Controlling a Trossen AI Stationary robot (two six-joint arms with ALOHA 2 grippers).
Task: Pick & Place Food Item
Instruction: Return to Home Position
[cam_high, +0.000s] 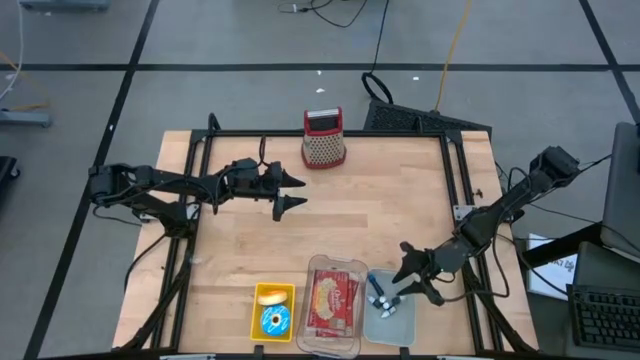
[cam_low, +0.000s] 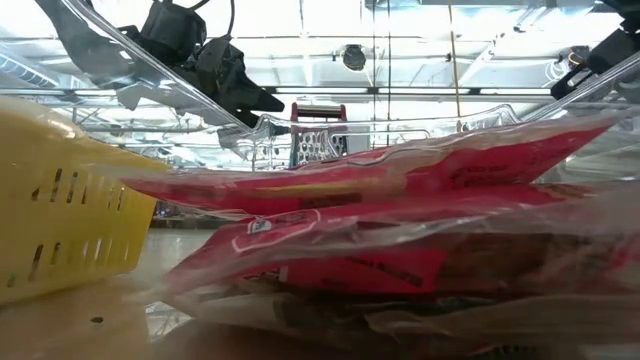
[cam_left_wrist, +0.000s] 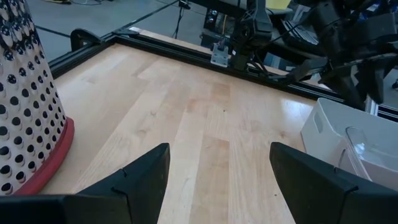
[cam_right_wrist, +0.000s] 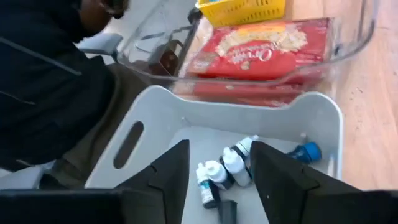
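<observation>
**Hazards.** The right gripper (cam_right_wrist: 217, 177) hung low over the open-topped grey plastic bin (cam_right_wrist: 292, 118), which stood at the table's edge on the robot's right side. Its fingers were spread and held nothing. In my judgement, a withdrawal that swept sideways before lifting could catch the bin's wall and drag or tip it. It could also knock the clear plastic tub (cam_high: 312, 264) of red food packets (cam_right_wrist: 261, 50) standing just beside the bin. A person in dark clothing (cam_right_wrist: 43, 81) showed close beyond the bin's handle side, and the arm's path home should avoid them. The left gripper (cam_left_wrist: 219, 163) waited, fingers apart and empty, above the bare wooden table (cam_left_wrist: 205, 124) near the red-rimmed metal grater (cam_left_wrist: 25, 118). I judged the risk there to be small.

**Condition of goods.** The small dark food colouring bottles (cam_right_wrist: 235, 160) lay on their sides in a loose cluster on the bin floor, touching one another, with white caps on. One blue-capped bottle (cam_right_wrist: 306, 151) lay apart from them, against a wall of the bin. No leak was visible.
</observation>
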